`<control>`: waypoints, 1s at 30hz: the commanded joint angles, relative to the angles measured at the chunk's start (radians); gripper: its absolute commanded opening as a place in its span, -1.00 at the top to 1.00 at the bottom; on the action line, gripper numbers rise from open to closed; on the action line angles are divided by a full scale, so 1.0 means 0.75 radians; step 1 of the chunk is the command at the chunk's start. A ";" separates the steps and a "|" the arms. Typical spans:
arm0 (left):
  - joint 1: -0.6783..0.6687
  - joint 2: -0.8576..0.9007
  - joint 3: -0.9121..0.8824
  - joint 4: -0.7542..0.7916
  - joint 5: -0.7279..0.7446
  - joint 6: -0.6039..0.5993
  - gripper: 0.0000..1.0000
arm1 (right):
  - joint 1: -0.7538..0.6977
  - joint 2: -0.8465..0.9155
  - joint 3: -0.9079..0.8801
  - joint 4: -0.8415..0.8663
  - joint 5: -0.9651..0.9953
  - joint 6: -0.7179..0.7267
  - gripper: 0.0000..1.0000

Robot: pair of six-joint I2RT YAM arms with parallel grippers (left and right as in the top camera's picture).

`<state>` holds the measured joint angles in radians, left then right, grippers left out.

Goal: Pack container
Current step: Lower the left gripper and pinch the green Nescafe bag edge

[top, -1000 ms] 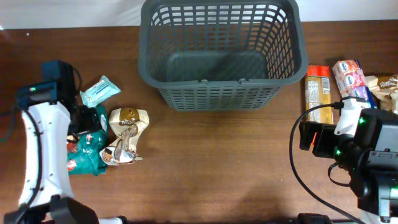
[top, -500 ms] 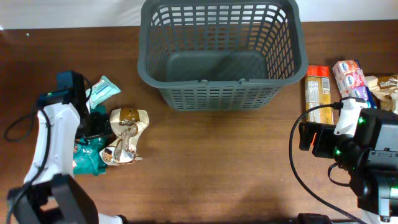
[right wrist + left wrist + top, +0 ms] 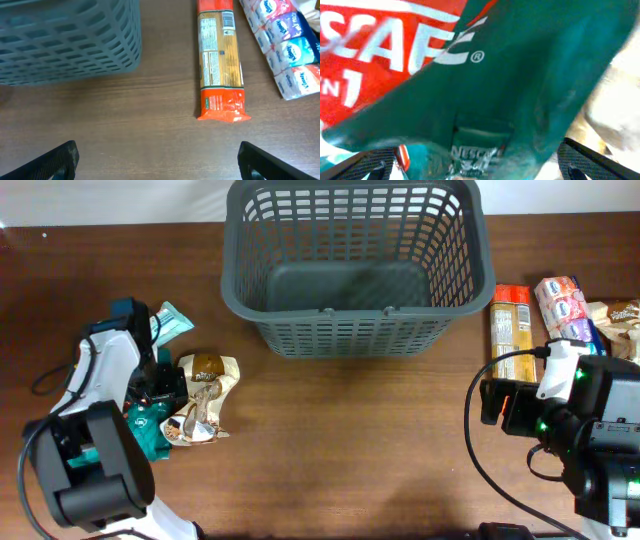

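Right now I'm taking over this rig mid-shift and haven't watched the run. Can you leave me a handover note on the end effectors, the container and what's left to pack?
Left end effector: open, close over the green Nescafe pack, not closed on it.
Right end effector: open, empty, above the table beside the orange-red long pack and the sleeve of small packs.
Container: far middle of the table, nothing inside.
Done: nothing packed yet.
Left: everything. That is the green pack, the gold snack pack and the pale teal pack on the left side, and the packs on the right.
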<state>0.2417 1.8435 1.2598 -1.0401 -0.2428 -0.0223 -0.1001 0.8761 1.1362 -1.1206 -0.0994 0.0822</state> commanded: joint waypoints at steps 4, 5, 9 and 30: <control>0.005 0.088 -0.014 0.016 -0.041 -0.021 -0.91 | 0.011 0.001 0.016 -0.023 -0.012 0.007 -0.98; 0.005 0.088 -0.014 0.016 -0.066 -0.041 -0.91 | 0.011 0.002 0.016 -0.025 -0.012 0.007 -0.98; 0.008 0.091 -0.014 0.031 -0.088 -0.051 -0.91 | 0.011 0.002 0.016 -0.028 -0.013 0.007 -0.98; 0.040 0.223 -0.016 0.045 -0.130 -0.150 0.21 | 0.011 0.001 0.016 -0.029 -0.012 0.007 -0.98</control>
<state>0.2520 1.9408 1.2713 -1.0161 -0.3958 -0.1333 -0.1001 0.8764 1.1362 -1.1431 -0.0994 0.0822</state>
